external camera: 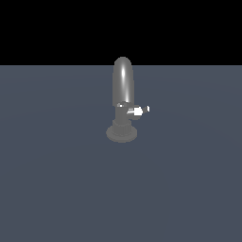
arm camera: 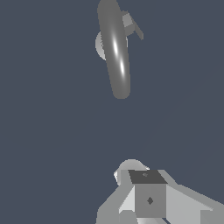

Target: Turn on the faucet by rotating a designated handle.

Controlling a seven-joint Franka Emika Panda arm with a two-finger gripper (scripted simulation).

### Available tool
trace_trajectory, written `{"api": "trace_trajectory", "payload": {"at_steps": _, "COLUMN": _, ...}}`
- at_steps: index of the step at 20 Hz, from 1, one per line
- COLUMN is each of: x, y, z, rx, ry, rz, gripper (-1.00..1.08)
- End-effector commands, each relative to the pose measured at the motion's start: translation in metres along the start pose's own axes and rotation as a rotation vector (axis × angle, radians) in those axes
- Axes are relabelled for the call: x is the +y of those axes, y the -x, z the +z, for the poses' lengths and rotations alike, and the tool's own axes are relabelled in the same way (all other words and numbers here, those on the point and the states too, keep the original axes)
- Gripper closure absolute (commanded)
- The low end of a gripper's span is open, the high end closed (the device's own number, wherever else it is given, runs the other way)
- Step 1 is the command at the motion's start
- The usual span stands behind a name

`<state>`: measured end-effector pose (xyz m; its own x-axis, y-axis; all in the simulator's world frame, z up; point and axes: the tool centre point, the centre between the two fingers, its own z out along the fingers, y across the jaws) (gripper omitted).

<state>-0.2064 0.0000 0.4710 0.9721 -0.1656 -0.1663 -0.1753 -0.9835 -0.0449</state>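
The faucet (external camera: 123, 90) is glossy grey metal and stands upright on its round flared base (external camera: 122, 133) in the middle of the exterior view. Its tall arched spout rises above a short stem. The handle (external camera: 138, 111), a stubby silver lever with a white tip, sticks out of the stem toward the exterior view's right. The wrist view looks down on the faucet (arm camera: 116, 52), with the handle (arm camera: 132, 24) beside the spout. My gripper (arm camera: 146, 177) shows only in the wrist view. It is well short of the spout's tip and touches nothing. Its fingers read as one block with no gap.
The faucet stands on a flat dark blue-grey floor (external camera: 56, 189) that runs to a black background. The arm does not show in the exterior view.
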Motion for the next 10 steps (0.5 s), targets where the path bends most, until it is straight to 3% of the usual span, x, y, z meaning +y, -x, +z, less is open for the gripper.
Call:
{"api": "trace_trajectory", "payload": {"at_steps": 1, "x": -0.004, "y": -0.012, "z": -0.001, "rx": -0.039, "ry": -0.014, "rz": 0.033, "gripper": 1.08}}
{"api": "trace_trajectory", "payload": {"at_steps": 10, "x": -0.015, "y": -0.056, "z": -0.001, "rx": -0.187, "ry": -0.069, "rz": 0.159, "gripper": 1.08}}
